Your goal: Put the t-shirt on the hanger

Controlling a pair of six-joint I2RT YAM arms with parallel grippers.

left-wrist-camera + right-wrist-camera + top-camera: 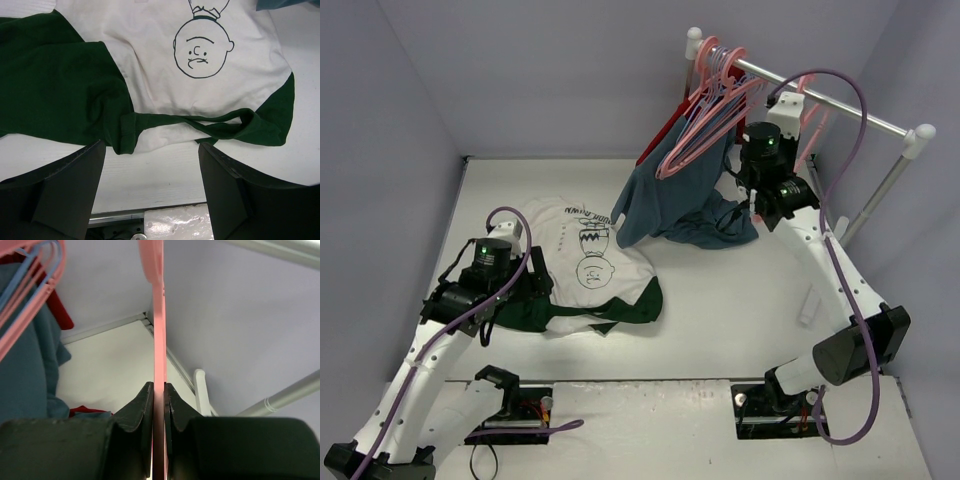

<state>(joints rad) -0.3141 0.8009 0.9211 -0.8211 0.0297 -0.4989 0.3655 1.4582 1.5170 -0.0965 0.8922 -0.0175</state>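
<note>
The cream t-shirt (582,262) with dark green sleeves and a cartoon face lies flat on the table at left centre. My left gripper (515,295) hovers open over its near left edge. In the left wrist view the gripper (150,150) has only bare table between its fingers, with the t-shirt (160,60) and its green neck trim just beyond the tips. My right gripper (790,185) is up at the rack. In the right wrist view it (159,387) is shut on a thin pink hanger (159,315), which runs straight up from the jaws.
A metal rack rail (845,108) crosses the back right and carries several pink hangers (710,110). A blue-grey garment (680,205) hangs there on a red hanger, draping onto the table. A small white object (808,305) lies at the right. Walls close in on three sides.
</note>
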